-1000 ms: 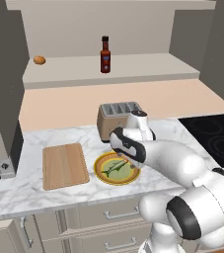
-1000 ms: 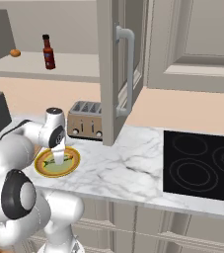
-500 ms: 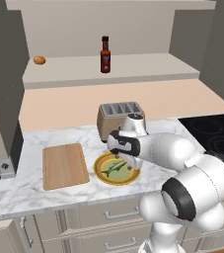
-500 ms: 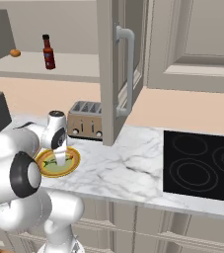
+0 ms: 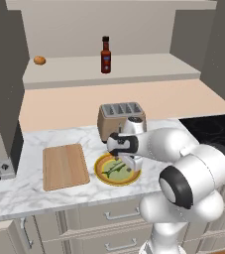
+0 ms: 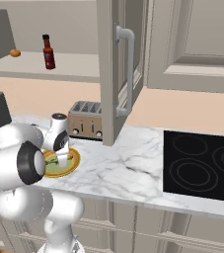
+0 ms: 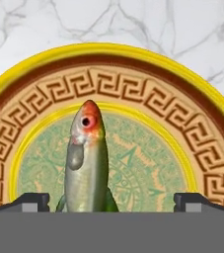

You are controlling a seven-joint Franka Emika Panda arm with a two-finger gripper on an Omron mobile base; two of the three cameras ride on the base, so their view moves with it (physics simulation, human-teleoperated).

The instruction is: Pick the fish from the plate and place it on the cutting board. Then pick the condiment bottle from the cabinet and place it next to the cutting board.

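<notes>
The gripper (image 7: 111,200) hangs low over the plate (image 5: 100,174) with its jaws spread fully wide and nothing between them gripped; in the hand view the two dark fingertips (image 7: 32,200) stand well apart on either side of the fish (image 7: 86,163), which lies on the plate's pale green centre with its red-tinged head pointing away from the hand. That straddling pose reads as the set-up for a pinch across the fish's narrow body, so the first step, lifting the fish, looks not yet done. The fish sits left of the midline between the fingertips, nearer one than the other, so closing may nudge it sideways before it is caught. Taking the plate as the landmark: the cutting board (image 5: 65,166) lies just beside it on the marble counter (image 5: 29,191), bare and ready as the drop spot; the toaster (image 5: 121,117) stands close behind the plate; the stove top (image 6: 202,163) lies well off on the far side from the board. Above and behind the plate, on the cabinet (image 5: 134,69) ledge, the condiment bottle (image 5: 105,54) stands upright, with a small orange round thing (image 5: 39,60) well apart from it. An open cupboard door (image 6: 118,69) hangs above the counter beyond the toaster and could crowd a later reach upward.
</notes>
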